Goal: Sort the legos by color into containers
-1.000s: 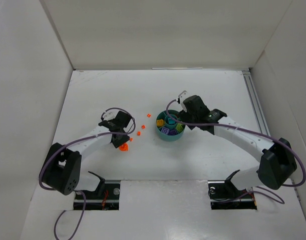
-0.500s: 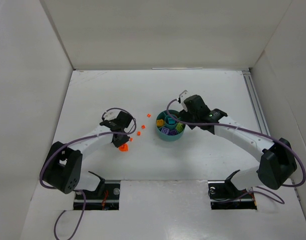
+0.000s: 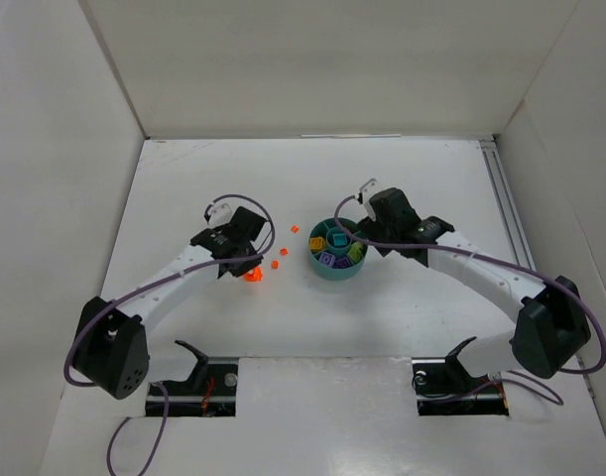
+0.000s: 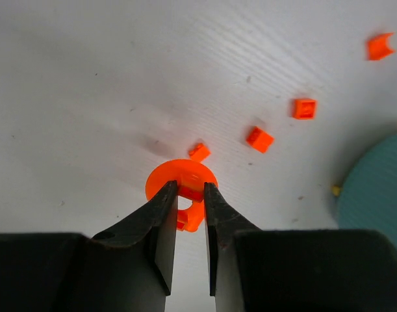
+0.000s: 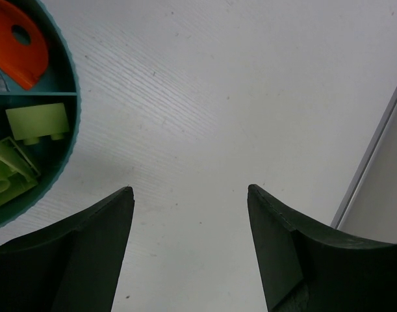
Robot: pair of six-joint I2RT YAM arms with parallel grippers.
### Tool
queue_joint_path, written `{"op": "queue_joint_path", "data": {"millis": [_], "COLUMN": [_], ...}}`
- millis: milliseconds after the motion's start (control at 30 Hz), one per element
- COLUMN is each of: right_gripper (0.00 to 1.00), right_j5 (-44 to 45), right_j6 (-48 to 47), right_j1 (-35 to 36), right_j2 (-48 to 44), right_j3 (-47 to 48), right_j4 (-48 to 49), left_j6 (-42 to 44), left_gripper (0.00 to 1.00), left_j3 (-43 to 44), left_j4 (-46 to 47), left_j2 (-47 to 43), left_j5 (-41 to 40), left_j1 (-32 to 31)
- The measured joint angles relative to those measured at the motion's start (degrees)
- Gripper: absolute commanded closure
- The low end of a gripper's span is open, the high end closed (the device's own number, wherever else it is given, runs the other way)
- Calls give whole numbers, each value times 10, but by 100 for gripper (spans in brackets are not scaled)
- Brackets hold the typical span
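Orange round lego (image 4: 180, 177) pinched between left fingers (image 4: 160, 227); small orange bricks (image 4: 259, 138) just beyond the tips. Right fingers (image 5: 88, 240) spread wide, teal dish (image 5: 58, 81) at their left.

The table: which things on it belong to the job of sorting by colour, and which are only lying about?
Job in hand: round orange piece, gripped by the left hand; loose orange legos; teal dish with sorted legos; right hand, open beside the dish.

Only there: purple cables; metal rail; white walls.
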Motion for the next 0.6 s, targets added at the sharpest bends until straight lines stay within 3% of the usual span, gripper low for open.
{"op": "queue_joint_path", "data": {"millis": [267,600], "right_gripper": [25,25], "right_j5": [-12,-58], "right_j6": [11,26], "right_j1": [-65,-188], "right_j2": [-68,-213], "right_j3": [-33,-94], "right_j4": [6,36], "left_j6": [67,198], "left_gripper": [96,93], "left_j3": [63,122], "left_j4": [23,241], "left_j2": [-48,-17], "left_j5": [-9,108], "left_j1": [-8,-29]}}
